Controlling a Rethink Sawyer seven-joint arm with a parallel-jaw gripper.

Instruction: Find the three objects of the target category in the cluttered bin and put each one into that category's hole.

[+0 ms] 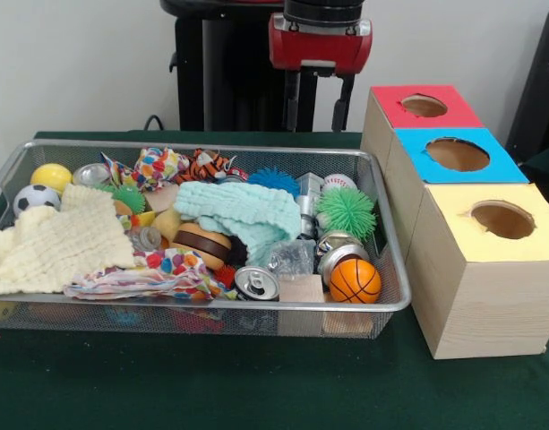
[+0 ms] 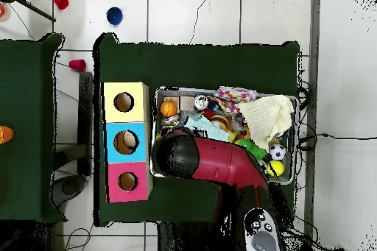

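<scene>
End effector (image 1: 317, 103) up high over bin's (image 1: 392, 300) back edge, fingers apart, holding nothing. Target kind unknown. Orange ball (image 1: 355, 280) easy, bin's front corner nearest boxes (image 1: 476, 296). Drop straight down, pinch gently, dodge can (image 1: 256, 284).

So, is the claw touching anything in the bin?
Apart. In the front view the claw hangs above the bin, with background showing beneath its tips.

The red arm (image 2: 221, 161) is covering the bin's (image 2: 291, 101) seven o'clock corner overhead; the front view's top edge is cropping the arm.
</scene>
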